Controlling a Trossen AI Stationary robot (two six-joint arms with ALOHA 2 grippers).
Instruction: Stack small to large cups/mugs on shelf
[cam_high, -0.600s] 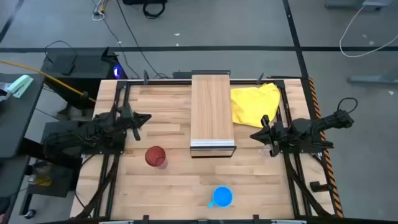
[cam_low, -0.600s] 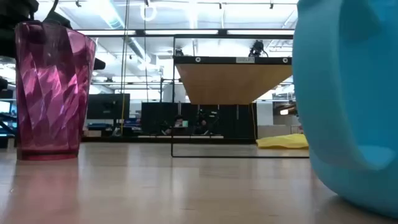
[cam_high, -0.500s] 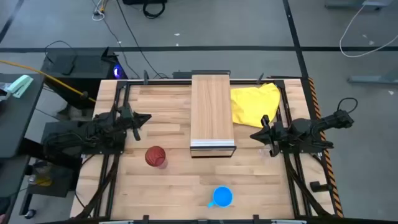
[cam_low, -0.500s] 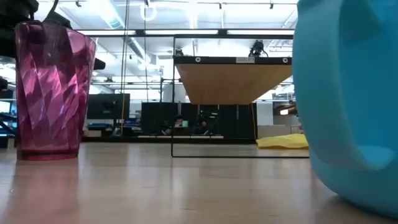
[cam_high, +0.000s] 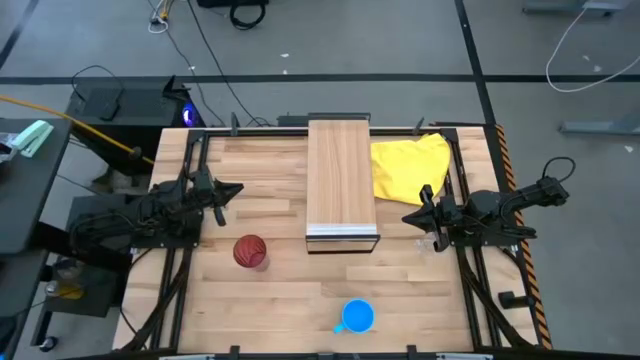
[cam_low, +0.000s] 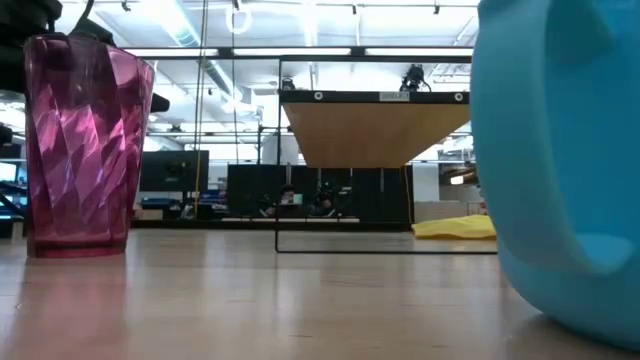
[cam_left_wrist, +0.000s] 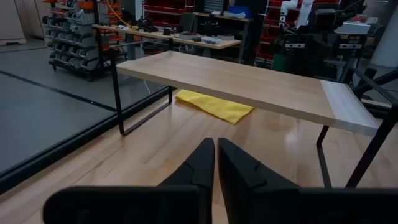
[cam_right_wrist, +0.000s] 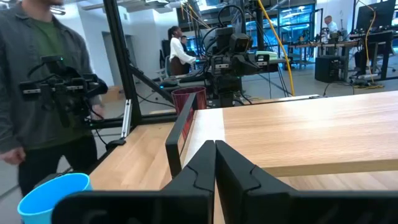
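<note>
The red tumbler (cam_high: 250, 250) stands upright on the tabletop left of the shelf's near end; it also shows in the low view (cam_low: 85, 145). The blue mug (cam_high: 357, 316) stands on the tabletop near the front edge, and fills the right of the low view (cam_low: 560, 170). The light-wood shelf (cam_high: 340, 180) runs from the far edge toward the middle. The tiny clear cup shows faintly by my right gripper's fingers in the high view. My left gripper (cam_high: 236, 188) is shut and empty at the table's left. My right gripper (cam_high: 408, 216) is shut and empty at the right.
A yellow cloth (cam_high: 410, 165) lies on the tabletop right of the shelf, just beyond my right gripper. People stand in the room past the table's left side (cam_right_wrist: 43, 93).
</note>
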